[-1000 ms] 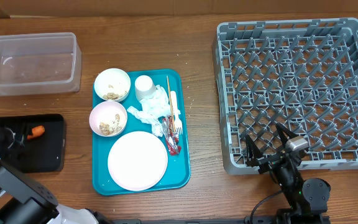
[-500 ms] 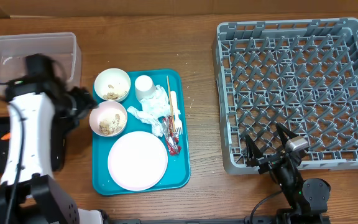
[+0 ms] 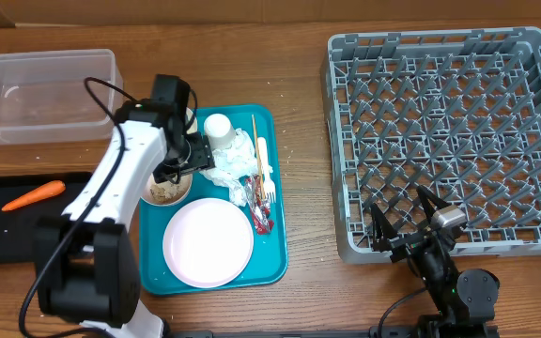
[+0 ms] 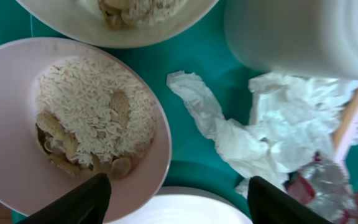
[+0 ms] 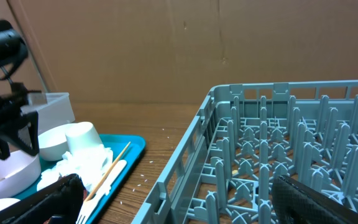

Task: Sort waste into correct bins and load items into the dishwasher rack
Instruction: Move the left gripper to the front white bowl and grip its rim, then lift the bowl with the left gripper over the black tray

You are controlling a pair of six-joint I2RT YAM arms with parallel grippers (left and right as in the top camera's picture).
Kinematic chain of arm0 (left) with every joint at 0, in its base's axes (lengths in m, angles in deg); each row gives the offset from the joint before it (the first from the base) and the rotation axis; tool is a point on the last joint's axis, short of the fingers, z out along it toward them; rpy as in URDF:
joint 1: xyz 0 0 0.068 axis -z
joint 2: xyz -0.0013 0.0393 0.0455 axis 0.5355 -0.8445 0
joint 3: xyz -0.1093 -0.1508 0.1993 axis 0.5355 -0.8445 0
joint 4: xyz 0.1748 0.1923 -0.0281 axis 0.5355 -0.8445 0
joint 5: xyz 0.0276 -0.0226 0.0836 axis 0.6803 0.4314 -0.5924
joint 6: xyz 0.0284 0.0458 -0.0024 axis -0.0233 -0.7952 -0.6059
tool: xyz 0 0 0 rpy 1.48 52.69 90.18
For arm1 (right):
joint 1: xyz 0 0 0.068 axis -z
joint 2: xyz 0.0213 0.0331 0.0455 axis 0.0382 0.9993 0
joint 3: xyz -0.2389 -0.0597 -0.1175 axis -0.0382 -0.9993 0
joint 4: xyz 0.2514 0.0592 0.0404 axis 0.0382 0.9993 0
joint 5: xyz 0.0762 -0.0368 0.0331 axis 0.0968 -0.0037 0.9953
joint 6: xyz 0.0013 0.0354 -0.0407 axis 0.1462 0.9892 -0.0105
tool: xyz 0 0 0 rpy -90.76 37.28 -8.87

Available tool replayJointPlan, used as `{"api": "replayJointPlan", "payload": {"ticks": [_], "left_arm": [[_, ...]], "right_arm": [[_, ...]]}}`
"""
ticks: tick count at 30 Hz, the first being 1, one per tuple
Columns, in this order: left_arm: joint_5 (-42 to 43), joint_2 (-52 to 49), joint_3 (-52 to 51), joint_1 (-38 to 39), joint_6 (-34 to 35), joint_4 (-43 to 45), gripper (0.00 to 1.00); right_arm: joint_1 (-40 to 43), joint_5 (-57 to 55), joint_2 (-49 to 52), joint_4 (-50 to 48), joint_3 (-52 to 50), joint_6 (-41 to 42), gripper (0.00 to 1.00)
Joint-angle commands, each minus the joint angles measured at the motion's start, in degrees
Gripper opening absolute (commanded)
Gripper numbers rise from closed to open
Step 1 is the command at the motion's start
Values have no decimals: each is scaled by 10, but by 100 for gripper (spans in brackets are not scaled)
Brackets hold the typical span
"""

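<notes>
One wooden table (image 3: 308, 282) holds the rack (image 3: 440, 141); cardboard (image 5: 166, 50) behind.

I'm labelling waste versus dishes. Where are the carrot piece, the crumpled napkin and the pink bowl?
carrot piece (image 3: 34, 195), overhead view, its mid-length.
crumpled napkin (image 4: 257, 140), left wrist view, central folds.
pink bowl (image 4: 11, 112), left wrist view, bare left inner wall.

Overhead top-down, left wrist close, right wrist sideways — teal tray (image 3: 270, 258) shared
</notes>
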Motion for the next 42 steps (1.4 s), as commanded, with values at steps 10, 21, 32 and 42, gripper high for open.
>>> {"api": "replayJointPlan", "payload": {"ticks": [10, 21, 32, 42], "left_arm": [[-77, -40, -11, 19, 1, -25, 56], [-77, -40, -42, 19, 5, -19, 55], [-71, -40, -70, 19, 1, 17, 26], [-81, -40, -60, 19, 0, 30, 4]], "right_arm": [[-4, -6, -4, -4, -6, 2, 100], [-4, -6, -4, -3, -6, 2, 100], [-4, -6, -4, -3, -6, 2, 100], [-4, -6, -4, -4, -6, 2, 100]]}}
